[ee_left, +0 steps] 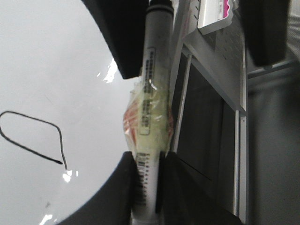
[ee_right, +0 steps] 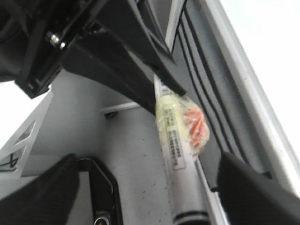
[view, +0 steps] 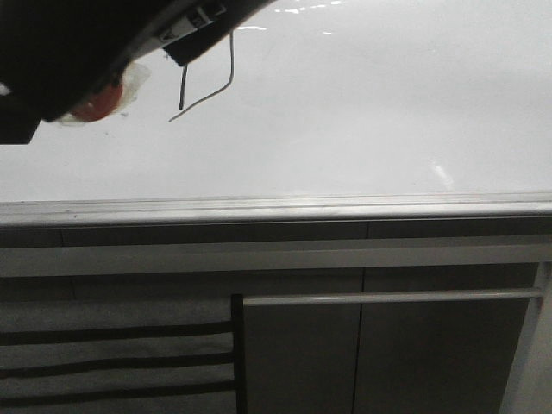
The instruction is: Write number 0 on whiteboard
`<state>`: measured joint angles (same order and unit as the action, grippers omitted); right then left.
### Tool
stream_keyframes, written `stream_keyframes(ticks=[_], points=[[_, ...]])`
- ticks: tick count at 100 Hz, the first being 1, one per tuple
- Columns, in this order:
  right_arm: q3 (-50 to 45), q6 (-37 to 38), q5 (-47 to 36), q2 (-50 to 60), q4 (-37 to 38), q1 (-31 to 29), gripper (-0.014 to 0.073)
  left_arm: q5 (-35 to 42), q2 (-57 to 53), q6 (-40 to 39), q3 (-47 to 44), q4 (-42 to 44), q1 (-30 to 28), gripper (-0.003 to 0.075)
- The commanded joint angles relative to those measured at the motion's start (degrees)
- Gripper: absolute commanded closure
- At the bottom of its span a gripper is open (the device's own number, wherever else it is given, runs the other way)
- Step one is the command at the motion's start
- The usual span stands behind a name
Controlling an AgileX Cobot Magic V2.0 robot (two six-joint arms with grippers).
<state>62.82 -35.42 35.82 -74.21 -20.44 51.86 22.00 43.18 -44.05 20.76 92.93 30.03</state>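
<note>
- Left gripper [ee_left: 147, 161] pinches the marker [ee_left: 152, 70], which is wrapped in yellowish tape.
- Right gripper [ee_right: 147, 164] has its fingers spread wide, touching nothing.
- The number 0 [view: 230, 69] sits toward 11 o'clock on the whiteboard [view: 362, 112] (upper part hidden by the arm).

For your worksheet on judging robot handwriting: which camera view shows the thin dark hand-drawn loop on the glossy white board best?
The left wrist view: the thin dark hand-drawn loop lies unobstructed on the glossy white whiteboard. In the front view, the loop is partly hidden by the arm. The right wrist view shows none of it.
</note>
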Motion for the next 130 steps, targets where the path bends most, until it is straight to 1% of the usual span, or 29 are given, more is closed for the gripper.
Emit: stream_keyframes(ticks=[1,10,22,31,36,46,54,59,65,70,76,82,87,95,115,130], points=[[2.0,-0.1,-6.5,2.8,0.7,0.1,-0.0016,-5.0,0.9,-8.4,1.8,-2.9,0.1,0.074],[2.0,-0.1,-11.2,4.9,2.2,0.1,-0.0015,-12.2,3.0,-19.8,1.8,-3.0,0.1,0.074],[2.0,-0.1,-15.9,7.8,3.7,0.1,-0.0015,-22.0,7.3,-31.8,1.8,-3.0,0.1,0.074],[2.0,-0.1,-17.3,9.3,4.1,-0.4,-0.0015,-25.1,11.2,-40.8,2.5,-3.0,0.1,0.074],[2.0,-0.1,-17.3,9.6,4.1,-0.8,-0.0015,-26.1,13.3,-43.6,3.3,-2.7,0.1,0.074],[1.6,-0.1,-16.4,9.7,4.3,-2.0,-0.0015,-27.7,17.3,-46.8,6.0,-2.6,0.1,0.074],[0.9,-0.1,-15.2,9.7,4.3,-3.1,-0.0015,-29.3,19.7,-51.7,9.0,-2.1,0.1,0.074],[0.5,-0.1,-14.8,9.7,4.3,-3.7,-0.0015,-30.3,21.0,-55.0,10.8,-0.5,0.1,0.074],[0.0,-0.1,-14.3,9.7,4.3,-4.1,-0.0012,-32.0,22.4,-59.4,12.8,3.8,0.1,0.074],[-0.3,-0.1,-13.9,9.7,4.3,-4.3,0.0007,-33.6,23.3,-65.4,14.0,8.2,0.1,0.074],[-0.6,-0.1,-13.8,9.7,4.3,-4.5,0.0044,-35.3,24.3,-76.0,14.6,14.1,0.1,0.074],[-0.9,-0.1,-13.8,9.7,4.4,-4.6,0.0078,-38.2,25.3,-82.8,14.8,14.1,0.1,0.074],[-0.9,-0.1,-13.8,9.7,4.4,-4.6,0.0104,-40.8,26.2,-84.9,14.8,14.1,0.1,0.0739],[-0.9,-0.1,-13.4,9.7,4.4,-4.6,0.0131,-42.1,27.4,-84.9,14.8,14.1,0.1,0.0739],[-0.9,-0.1,-13.3,9.7,4.5,-4.6,0.0131,-42.1,29.5,-84.9,15.2,14.1,0.1,0.0739],[-0.9,-0.1,-13.3,9.7,4.5,-4.6,0.0131,-42.4,31.9,-84.5,17.4,14.1,0.1,0.0739]])
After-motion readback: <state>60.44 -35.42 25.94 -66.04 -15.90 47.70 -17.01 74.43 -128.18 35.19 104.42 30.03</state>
